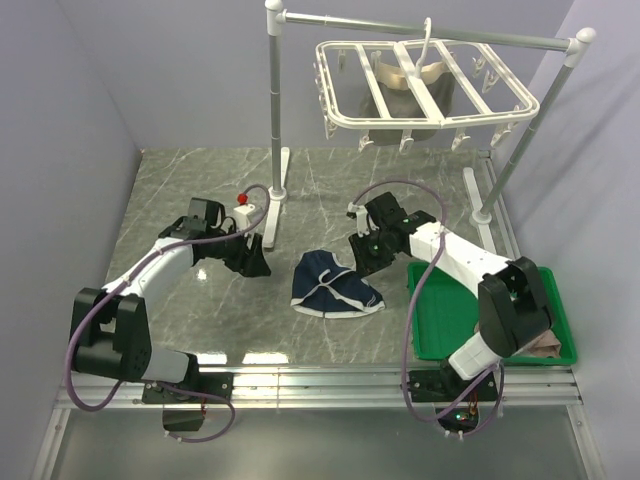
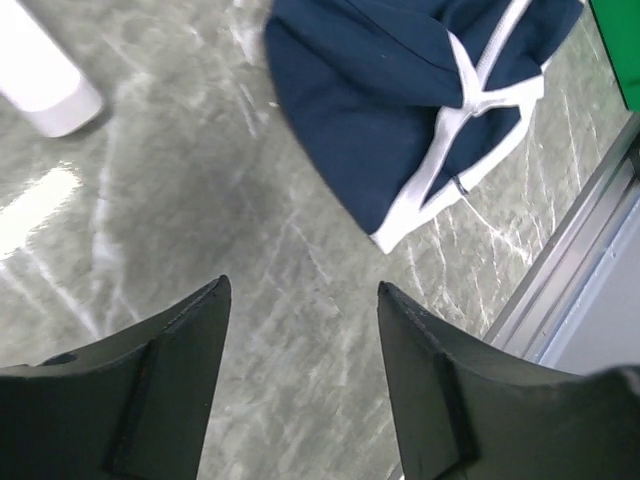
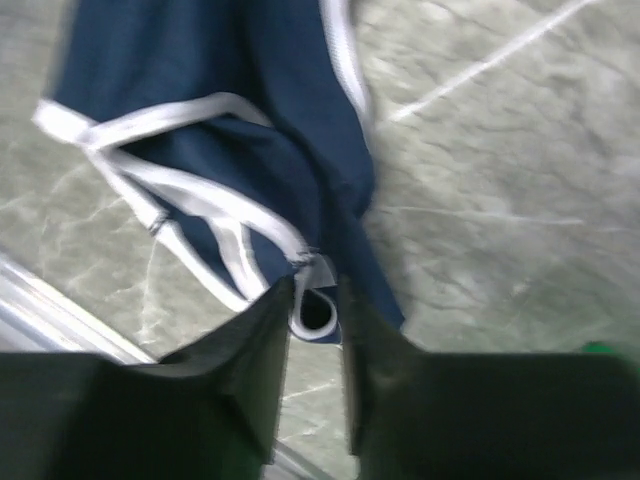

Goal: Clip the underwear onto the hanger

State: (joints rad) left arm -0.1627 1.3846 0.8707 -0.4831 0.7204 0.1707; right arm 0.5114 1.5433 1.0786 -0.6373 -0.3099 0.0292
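Grasping step: right gripper [image 3: 315, 300] seems partly open above piping of the navy briefs [image 1: 335, 283]; left gripper [image 2: 302, 290] hangs released. Next, lower the right gripper and close it on the briefs.

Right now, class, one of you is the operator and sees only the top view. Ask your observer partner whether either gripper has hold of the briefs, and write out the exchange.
Operator: Does the right gripper hold the briefs?
Observer: No. The right wrist view shows it partly open above a white-edged fold of them.
Operator: And the left gripper?
Observer: Open, above the table, with the briefs ahead of it and untouched.
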